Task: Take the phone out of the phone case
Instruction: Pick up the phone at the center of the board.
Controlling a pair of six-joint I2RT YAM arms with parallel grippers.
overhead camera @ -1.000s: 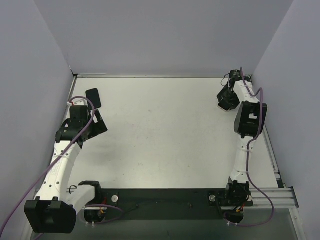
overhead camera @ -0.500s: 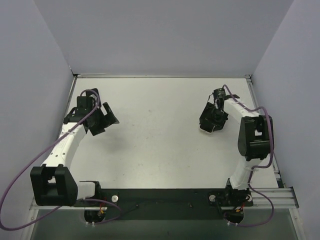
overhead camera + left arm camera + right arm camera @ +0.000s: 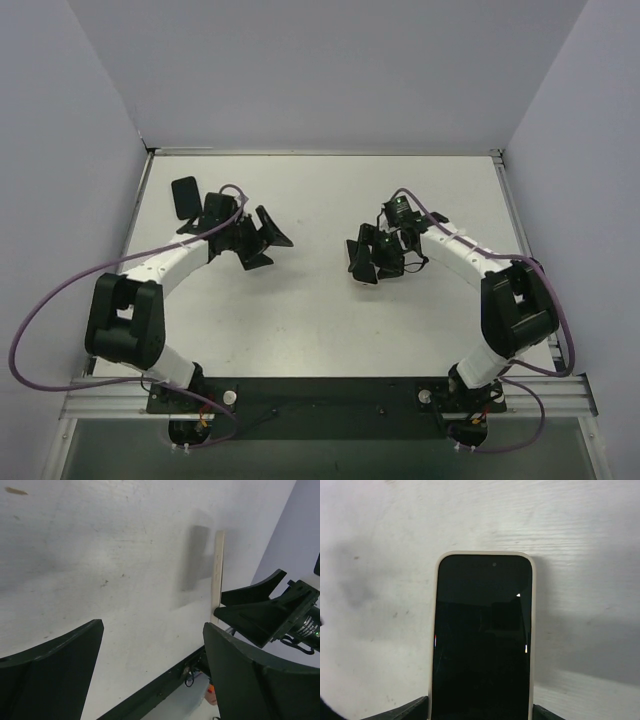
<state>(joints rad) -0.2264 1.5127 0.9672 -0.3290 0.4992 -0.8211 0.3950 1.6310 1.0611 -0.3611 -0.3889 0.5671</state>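
Near edge: black metal base rail [image 3: 330, 395], both arms bolted to it and curving inward. The arms have white links, black joints and purple cables [image 3: 30, 330].

Mid-table, right gripper [image 3: 368, 262]: we see it clamped on the cream matte phone case [image 3: 533, 630], fingers on its two long sides at the lower end. The black glossy-screened phone [image 3: 482, 645] sits fully in the case, with the rim showing on the top and both sides. The corners are rounded and there's a small camera dot near the top of the glass. The screen faces the right wrist camera and the top end sticks out past the fingertips.

Left gripper [image 3: 276, 250]: jaws wide apart, nothing between them. Its fingers [image 3: 50, 675] are dark matte wedges. It sits left of the right gripper, well apart from it and pointing at it. From the left wrist camera the cased phone is edge-on, a thin cream strip beyond the gap between the fingers, casting a soft shadow on the table. We can't tell if it touches the table.

White table [image 3: 320, 330]: matte, faint wood grain, a few dark scuffs.

Far left: flat black slab with rounded corners [image 3: 185, 195] lying on the table just beyond the left wrist. We can't tell what it is.

Behind and at the sides: plain pale lavender walls [image 3: 330, 70].
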